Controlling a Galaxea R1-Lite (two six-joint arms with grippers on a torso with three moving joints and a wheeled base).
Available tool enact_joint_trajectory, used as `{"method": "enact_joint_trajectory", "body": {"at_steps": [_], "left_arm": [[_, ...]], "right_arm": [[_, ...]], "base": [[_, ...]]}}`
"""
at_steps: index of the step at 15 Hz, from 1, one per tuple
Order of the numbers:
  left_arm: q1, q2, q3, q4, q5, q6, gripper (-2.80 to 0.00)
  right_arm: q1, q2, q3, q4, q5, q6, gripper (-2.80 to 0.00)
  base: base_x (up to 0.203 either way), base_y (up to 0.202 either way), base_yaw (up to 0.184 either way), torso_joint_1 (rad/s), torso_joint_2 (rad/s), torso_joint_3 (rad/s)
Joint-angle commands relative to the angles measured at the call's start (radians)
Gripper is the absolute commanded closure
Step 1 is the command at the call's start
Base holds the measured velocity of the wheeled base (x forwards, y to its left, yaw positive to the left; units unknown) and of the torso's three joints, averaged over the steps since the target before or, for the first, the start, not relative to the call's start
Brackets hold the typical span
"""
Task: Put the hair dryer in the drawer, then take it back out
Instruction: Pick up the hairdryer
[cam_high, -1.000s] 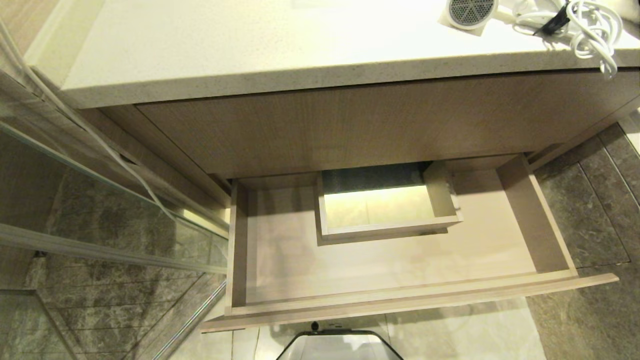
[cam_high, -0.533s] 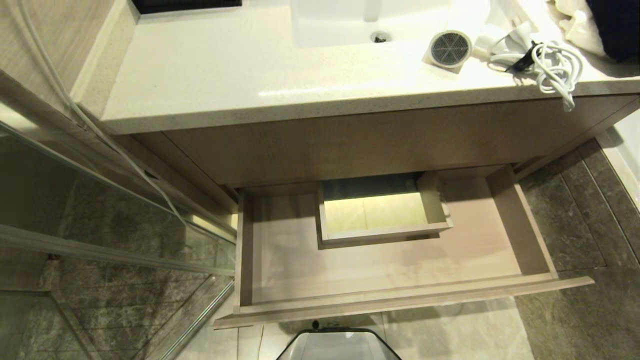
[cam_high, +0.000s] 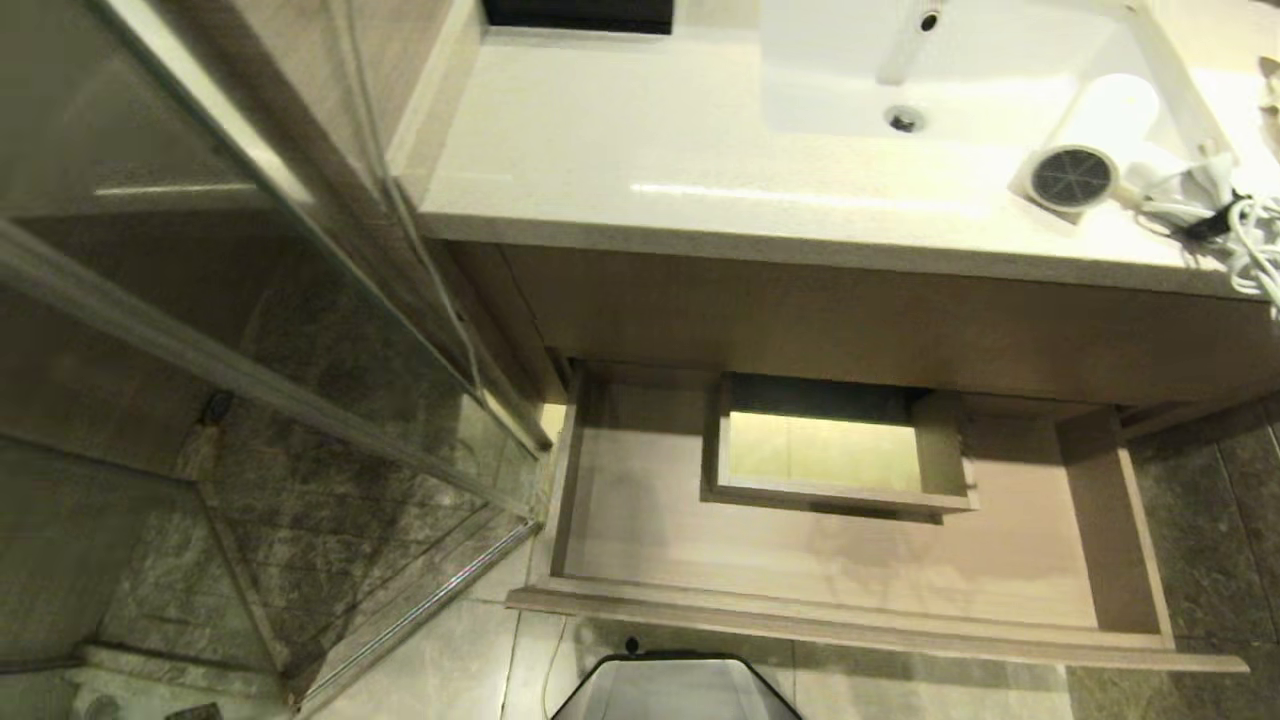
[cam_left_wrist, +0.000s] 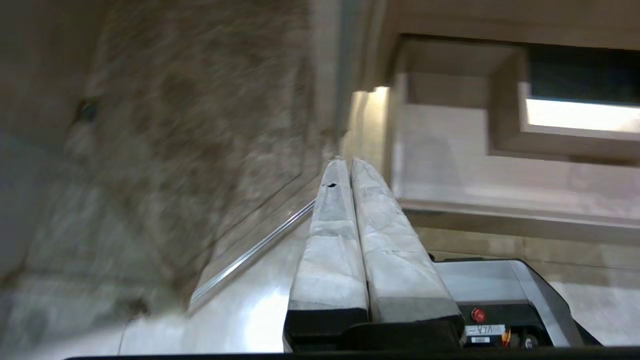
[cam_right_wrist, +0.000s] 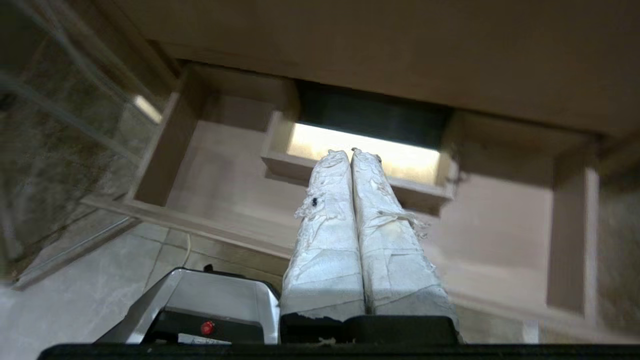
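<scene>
The drawer (cam_high: 830, 570) is standing pulled fully out below the table (cam_high: 620, 150), its floor bare, so it is ready to receive something from above. The hair dryer (cam_high: 1075, 180) is lying on the table above the drawer's right end, beside the sink (cam_high: 960, 70), grille facing outward, its bundled cord (cam_high: 1245, 240) trailing off toward the table's right edge. Neither arm is reaching for it. The left gripper (cam_left_wrist: 345, 172) is hanging off the drawer's left front corner, jaws pressed together and holding nothing; the right gripper (cam_right_wrist: 350, 157) is pointing over the drawer's middle, toward its boxed cut-out (cam_high: 830, 460), jaws likewise closed and empty. Judging by this, the placing step is not yet begun.
</scene>
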Motion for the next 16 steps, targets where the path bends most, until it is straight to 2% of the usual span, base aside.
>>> {"method": "enact_joint_trajectory", "body": {"at_steps": [1,3,10,12,16], "left_arm": [[0.0,0.0,0.002,0.0,0.0,-0.001,0.0],[0.0,0.0,0.002,0.0,0.0,-0.001,0.0],[0.0,0.0,0.002,0.0,0.0,-0.001,0.0],[0.0,0.0,0.001,0.0,0.0,-0.001,0.0],[0.0,0.0,0.002,0.0,0.0,-0.001,0.0]], "right_arm": [[0.001,-0.039,0.04,-0.001,0.0,0.0,0.0],[0.001,-0.039,0.04,0.001,0.003,-0.007,0.0],[0.001,-0.039,0.04,0.001,0.003,-0.006,0.0],[0.001,-0.039,0.04,-0.001,0.003,-0.003,0.0],[0.001,-0.039,0.04,-0.001,0.001,0.002,0.0]], "base": [[0.005,-0.009,0.16,0.126,-0.29,-0.129],[-0.004,-0.004,0.101,0.025,-0.03,-0.02],[0.0,0.0,0.0,0.0,0.0,0.0],[0.004,0.018,-0.066,0.002,0.0,0.005],[0.001,0.007,-0.165,0.005,0.0,0.001]]}}
